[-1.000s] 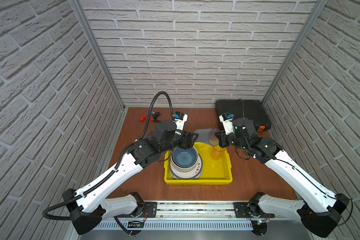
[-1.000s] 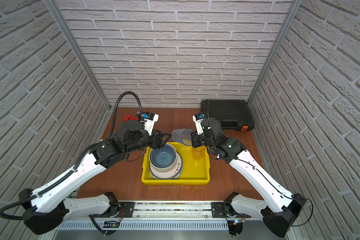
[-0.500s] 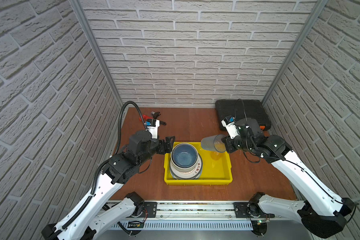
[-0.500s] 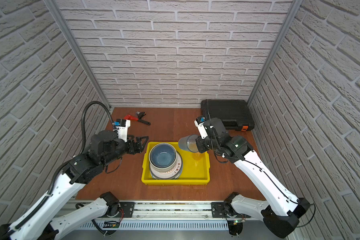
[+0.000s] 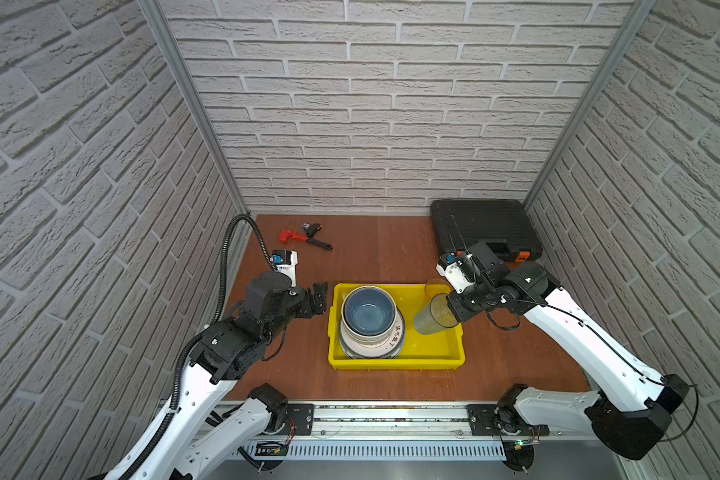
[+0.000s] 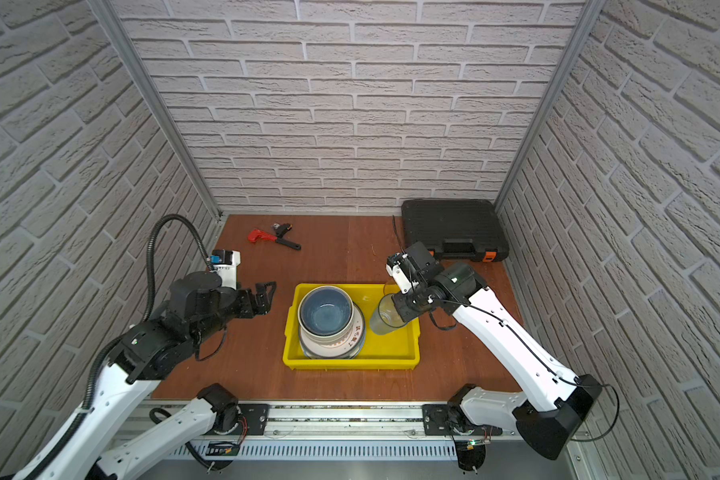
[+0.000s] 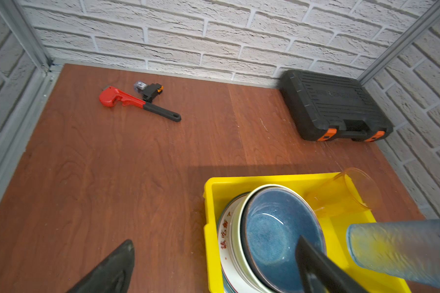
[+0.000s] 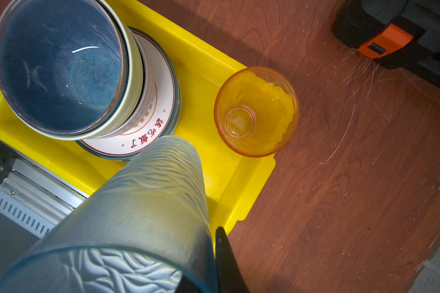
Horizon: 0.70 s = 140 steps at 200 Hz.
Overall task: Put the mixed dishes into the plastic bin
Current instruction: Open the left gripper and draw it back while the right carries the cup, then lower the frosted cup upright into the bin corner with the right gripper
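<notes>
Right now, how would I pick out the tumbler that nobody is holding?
Find the yellow bin on the brown table. In its far corner, nearest the black case, sits the orange tumbler. Unlike the ribbed blue-grey tumbler gripped by the right claw, it is amber, smooth and untouched.

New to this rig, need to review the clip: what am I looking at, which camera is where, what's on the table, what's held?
Two white robot arms with two-finger grippers stand at the near edge of a wooden table. Two pictures come from one overhead stereo camera; the other two from a camera on each wrist. A yellow bin holds a dark-blue bowl nested in a pale-green bowl on printed plates, plus an orange tumbler in its far right corner. A red-and-black wrench and a black case lie at the back. The right gripper is shut on a blue-grey tumbler, tilted over the bin. The left gripper is open and empty, beside the bin.
</notes>
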Available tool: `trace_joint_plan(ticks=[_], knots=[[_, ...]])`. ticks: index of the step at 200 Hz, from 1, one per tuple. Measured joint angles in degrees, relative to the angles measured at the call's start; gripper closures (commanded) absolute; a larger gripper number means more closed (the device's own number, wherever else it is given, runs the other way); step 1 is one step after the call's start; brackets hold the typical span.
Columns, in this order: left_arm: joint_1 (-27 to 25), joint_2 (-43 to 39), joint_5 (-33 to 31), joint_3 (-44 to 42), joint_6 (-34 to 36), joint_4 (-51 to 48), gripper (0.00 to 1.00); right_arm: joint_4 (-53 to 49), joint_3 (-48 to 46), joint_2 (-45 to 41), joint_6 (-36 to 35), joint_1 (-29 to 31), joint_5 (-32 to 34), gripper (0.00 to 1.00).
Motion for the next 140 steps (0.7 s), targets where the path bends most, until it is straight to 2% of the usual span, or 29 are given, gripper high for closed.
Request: trace_joint_plan(ticks=[72, 140], knots=[[1.92, -2.32, -5.49, -0.26, 2.45, -2.29, 0.02, -2.1, -5.35, 1.31, 4.57, 0.0, 1.64, 0.92], [3.78, -2.38, -7.82, -0.72, 4.35, -2.71, 0.02, -1.51, -12.17, 0.52, 11.26, 0.0, 3.45, 0.94]])
